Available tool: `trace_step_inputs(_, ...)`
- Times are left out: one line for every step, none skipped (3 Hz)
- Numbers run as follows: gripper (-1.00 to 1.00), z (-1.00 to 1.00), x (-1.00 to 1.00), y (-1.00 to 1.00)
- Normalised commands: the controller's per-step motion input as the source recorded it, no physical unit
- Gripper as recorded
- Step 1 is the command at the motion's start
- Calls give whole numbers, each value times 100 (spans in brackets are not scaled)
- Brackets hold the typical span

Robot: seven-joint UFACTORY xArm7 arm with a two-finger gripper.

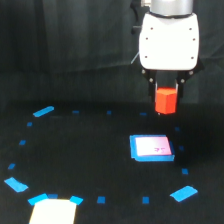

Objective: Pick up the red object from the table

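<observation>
Exterior view: gripper [166, 95] closed on the red object [166, 100], which hangs below the white arm head, clear of the table [90, 150], w/ the block's top tucked between the dark fingers, prob. so it can't tip. Looks lifted, so pick seems basically done. White-pink card w/ blue border [151, 148] lies flat just below it in frame, not touching. Table is flat black, blue tape marks [43, 112] set in a ring; pale patch at bottom edge [52, 211], can't tell what it is. Room behind is dark, no detail.

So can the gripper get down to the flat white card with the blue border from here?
Probably not yet: the gripper is shut on the red-orange hexagonal block, though nothing lies over the card below.
</observation>
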Motion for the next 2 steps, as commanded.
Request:
trace_step_inputs(-100, -6, 10, -5)
trace_step_inputs(-97, 15, 20, 6)
